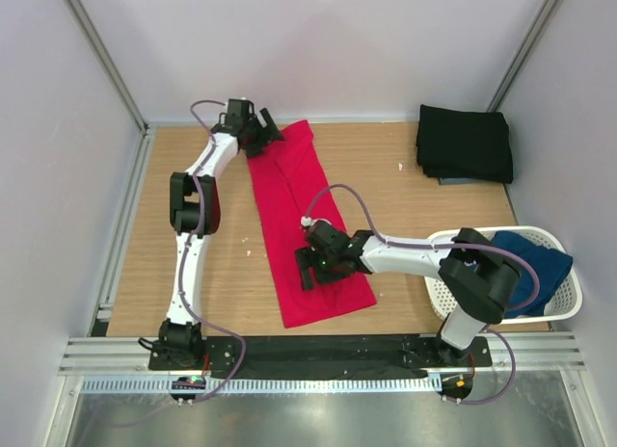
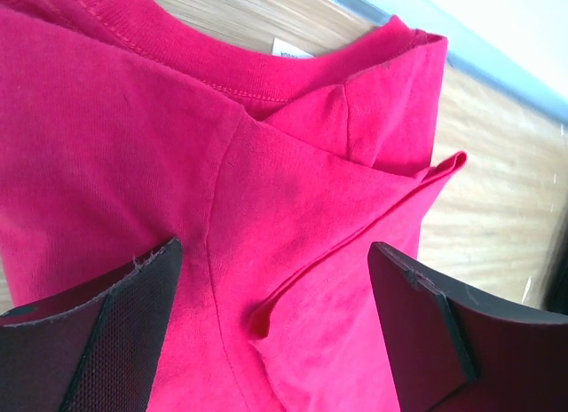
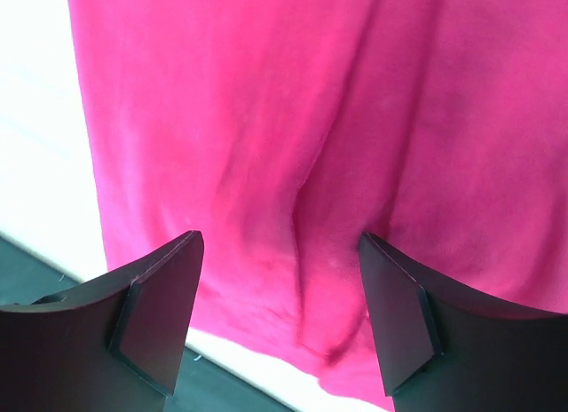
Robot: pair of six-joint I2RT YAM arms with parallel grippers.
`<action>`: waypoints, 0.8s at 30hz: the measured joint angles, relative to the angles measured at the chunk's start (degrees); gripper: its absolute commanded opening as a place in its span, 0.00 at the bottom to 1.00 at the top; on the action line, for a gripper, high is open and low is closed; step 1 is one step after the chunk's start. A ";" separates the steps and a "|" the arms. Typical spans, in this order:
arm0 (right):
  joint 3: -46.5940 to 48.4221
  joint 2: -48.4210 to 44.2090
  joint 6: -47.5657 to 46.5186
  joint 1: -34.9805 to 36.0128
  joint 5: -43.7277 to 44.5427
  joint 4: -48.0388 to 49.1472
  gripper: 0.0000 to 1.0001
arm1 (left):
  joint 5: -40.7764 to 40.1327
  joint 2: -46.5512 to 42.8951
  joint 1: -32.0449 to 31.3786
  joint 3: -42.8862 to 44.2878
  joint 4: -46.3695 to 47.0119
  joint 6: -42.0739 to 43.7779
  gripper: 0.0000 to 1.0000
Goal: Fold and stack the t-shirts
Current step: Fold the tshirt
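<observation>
Red shirt (image 1: 289,206) lies as a long strip on table (image 1: 405,206).
L gripper (image 1: 267,135) at collar, R gripper (image 1: 308,270) near hem, both jaws wide open, empty; black shirt (image 1: 465,144) folded far right, navy shirt (image 1: 532,264) in basket (image 1: 439,295).

I operate in a robotics lab test cell. A wooden tabletop (image 1: 386,177) fills the frame centre. White panels (image 1: 328,42) on aluminium posts (image 1: 101,52) enclose top and sides. A slotted aluminium rail (image 1: 540,351) spans the bottom edge.
</observation>
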 measured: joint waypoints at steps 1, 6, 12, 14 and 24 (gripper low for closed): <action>0.52 0.33 0.35 1.11 -0.31 -0.52 0.76 | 0.17 0.26 -0.87 0.35 0.17 0.57 0.87; 1.55 0.61 0.87 4.31 -0.98 -3.21 0.77 | 1.20 1.44 -4.55 1.70 1.40 1.68 0.88; 5.51 0.59 1.16 4.81 2.47 -13.62 0.81 | 3.67 2.38 -6.27 3.28 1.62 2.29 0.88; 9.29 0.57 0.96 3.65 4.96 -17.44 0.82 | 4.04 2.23 -6.21 3.30 1.64 2.36 0.88; 25.42 -6.93 -1.99 -18.64 18.21 -20.09 0.92 | -2.14 -11.39 -6.62 -1.14 0.39 7.61 0.72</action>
